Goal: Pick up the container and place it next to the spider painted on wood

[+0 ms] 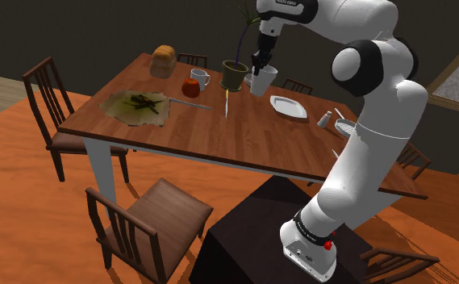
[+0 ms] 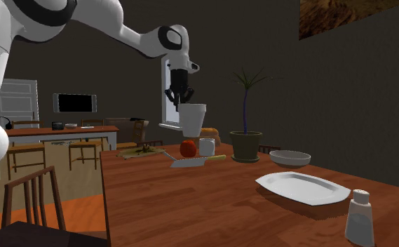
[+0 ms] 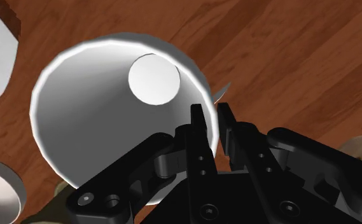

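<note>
One smooth white container (image 1: 264,81), a round cup tapering to a flat circular base, hangs slightly tilted above the glossy brown wooden table (image 1: 244,137). Its thin wall is pinched by the black gripper (image 1: 259,68), one finger inside the rim and one outside. Just beside it stands a dark olive potted plant (image 1: 235,74). Well apart, toward the shoulder view's left, lies the irregular wooden slab painted with a dark spider (image 1: 141,106).

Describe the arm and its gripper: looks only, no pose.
The white arm has glossy rounded segments with dark grey bands at the joints, plus a red button and small dark lettering on its white base. The all-black two-finger gripper has angular links with round screw holes and slim flat fingers.
</note>
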Controlling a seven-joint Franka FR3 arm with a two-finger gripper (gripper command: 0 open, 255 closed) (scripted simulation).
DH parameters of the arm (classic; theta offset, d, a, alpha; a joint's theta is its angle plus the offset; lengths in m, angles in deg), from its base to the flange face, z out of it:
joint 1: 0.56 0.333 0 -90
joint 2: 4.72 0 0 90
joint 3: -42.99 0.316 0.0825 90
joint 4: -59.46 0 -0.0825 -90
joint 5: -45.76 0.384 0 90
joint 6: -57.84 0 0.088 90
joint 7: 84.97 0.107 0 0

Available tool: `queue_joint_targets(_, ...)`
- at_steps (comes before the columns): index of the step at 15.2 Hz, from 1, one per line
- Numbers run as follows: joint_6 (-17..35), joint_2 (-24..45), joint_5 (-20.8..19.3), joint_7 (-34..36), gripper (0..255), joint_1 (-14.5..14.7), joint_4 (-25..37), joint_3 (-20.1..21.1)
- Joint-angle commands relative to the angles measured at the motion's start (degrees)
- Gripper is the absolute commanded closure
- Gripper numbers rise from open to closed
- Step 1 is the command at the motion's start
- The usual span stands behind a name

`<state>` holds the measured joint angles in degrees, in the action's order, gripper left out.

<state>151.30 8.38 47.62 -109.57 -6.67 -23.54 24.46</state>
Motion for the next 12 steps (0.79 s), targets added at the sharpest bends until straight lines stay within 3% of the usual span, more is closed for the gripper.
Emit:
queue_joint_targets(1, -0.30, 1.62, 0.37, 2.23, 255, 1.19, 1.86, 0.89)
queue_joint_targets(12, -0.96, 12.04, 2.02, 13.50, 255, 7.59, 12.61, 5.20)
